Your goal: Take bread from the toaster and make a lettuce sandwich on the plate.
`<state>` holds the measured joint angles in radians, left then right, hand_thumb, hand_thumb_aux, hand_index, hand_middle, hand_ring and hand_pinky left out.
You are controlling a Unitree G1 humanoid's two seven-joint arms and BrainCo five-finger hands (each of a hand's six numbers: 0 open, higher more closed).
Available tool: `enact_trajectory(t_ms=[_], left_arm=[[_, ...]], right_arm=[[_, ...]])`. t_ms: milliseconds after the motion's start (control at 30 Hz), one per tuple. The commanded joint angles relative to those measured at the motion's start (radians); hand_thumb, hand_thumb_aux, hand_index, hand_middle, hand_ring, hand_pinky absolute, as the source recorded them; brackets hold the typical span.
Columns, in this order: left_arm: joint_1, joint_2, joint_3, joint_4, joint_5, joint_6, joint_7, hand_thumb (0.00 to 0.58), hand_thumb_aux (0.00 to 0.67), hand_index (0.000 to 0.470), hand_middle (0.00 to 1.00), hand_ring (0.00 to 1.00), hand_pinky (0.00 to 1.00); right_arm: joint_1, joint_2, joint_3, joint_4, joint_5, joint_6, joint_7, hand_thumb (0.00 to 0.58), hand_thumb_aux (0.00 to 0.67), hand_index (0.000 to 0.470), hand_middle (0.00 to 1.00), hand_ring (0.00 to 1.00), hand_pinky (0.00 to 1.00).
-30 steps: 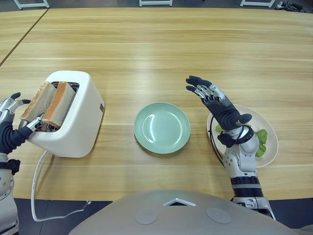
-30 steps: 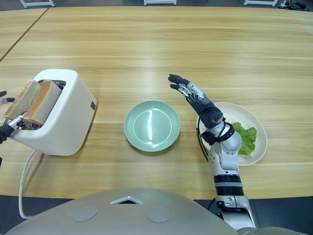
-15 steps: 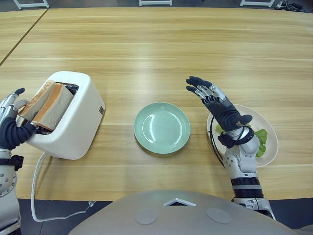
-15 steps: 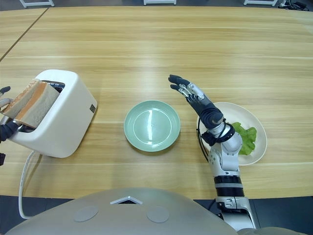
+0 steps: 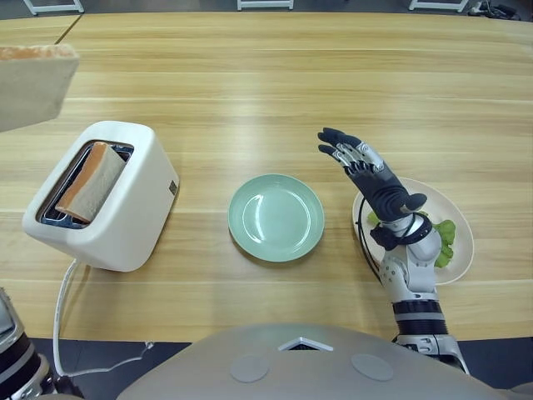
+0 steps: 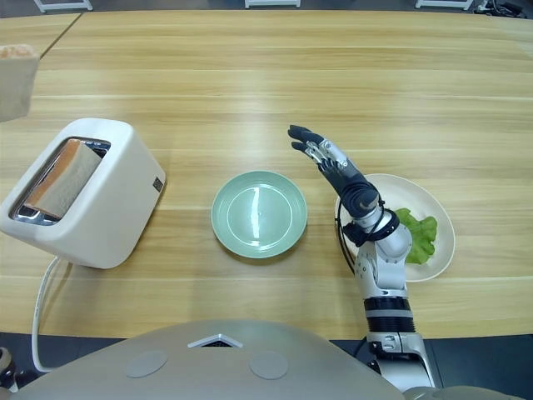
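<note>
Both eyes sit side by side on the robot's head, looking forward and steeply down from close above the near edge of the long pale wooden table (image 5: 275, 67). They share nearly everything: white plastic toaster (image 5: 133, 217) left, round pale-green plate (image 6: 259, 213) centre, cream oval dish (image 6: 412, 192) right. The right eye view shows it all slightly further left.

Bright, even light falls from above onto the worktop (image 5: 266, 75), and a broad pale sheen runs across its far half. Shadows are soft and short. A faint one hugs the toaster (image 5: 133, 208) along its near right side, and another rims the green plate (image 5: 276, 218). Small glints sit on the plate's glaze and on the robot hand (image 5: 366, 171).
</note>
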<state>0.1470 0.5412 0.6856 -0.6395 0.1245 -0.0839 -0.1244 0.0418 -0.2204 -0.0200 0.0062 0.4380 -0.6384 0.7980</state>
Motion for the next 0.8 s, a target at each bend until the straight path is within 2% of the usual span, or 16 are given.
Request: enact_trajectory(t_ms=[33, 133, 233, 433, 567, 800], left_arm=[[-0.023, -0.049, -0.233, -0.085, 0.049, 0.054, -0.037, 0.58, 0.67, 0.47, 0.0, 0.0, 0.0], [-0.113, -0.091, -0.481, -0.099, 0.196, 0.081, -0.044, 0.58, 0.67, 0.47, 0.0, 0.0, 0.0], [-0.207, -0.118, -0.688, -0.065, 0.405, 0.059, -0.052, 0.58, 0.67, 0.47, 0.0, 0.0, 0.0], [-0.2, -0.173, -1.018, 0.154, 0.84, -0.056, 0.079, 0.58, 0.67, 0.47, 0.0, 0.0, 0.0], [-0.181, -0.183, -1.13, 0.29, 1.005, -0.082, 0.17, 0.58, 0.67, 0.47, 0.0, 0.0, 0.0], [-0.155, -0.19, -1.202, 0.351, 1.124, -0.078, 0.244, 0.58, 0.67, 0.47, 0.0, 0.0, 0.0]], right_arm=[[-0.076, -0.042, -0.053, 0.049, -0.081, 0.015, -0.065, 0.0, 0.0, 0.0, 0.0, 0.0, 0.0], [-0.102, -0.122, -0.098, 0.051, -0.179, 0.048, -0.114, 0.0, 0.0, 0.0, 0.0, 0.0, 0.0], [-0.083, -0.215, -0.155, 0.007, -0.224, 0.045, -0.125, 0.0, 0.0, 0.0, 0.0, 0.0, 0.0], [-0.047, -0.333, -0.249, -0.054, -0.236, 0.02, -0.14, 0.0, 0.0, 0.0, 0.0, 0.0, 0.0], [-0.05, -0.343, -0.24, -0.064, -0.259, 0.016, -0.16, 0.0, 0.0, 0.0, 0.0, 0.0, 0.0], [-0.021, -0.348, -0.227, -0.108, -0.292, 0.023, -0.179, 0.0, 0.0, 0.0, 0.0, 0.0, 0.0]])
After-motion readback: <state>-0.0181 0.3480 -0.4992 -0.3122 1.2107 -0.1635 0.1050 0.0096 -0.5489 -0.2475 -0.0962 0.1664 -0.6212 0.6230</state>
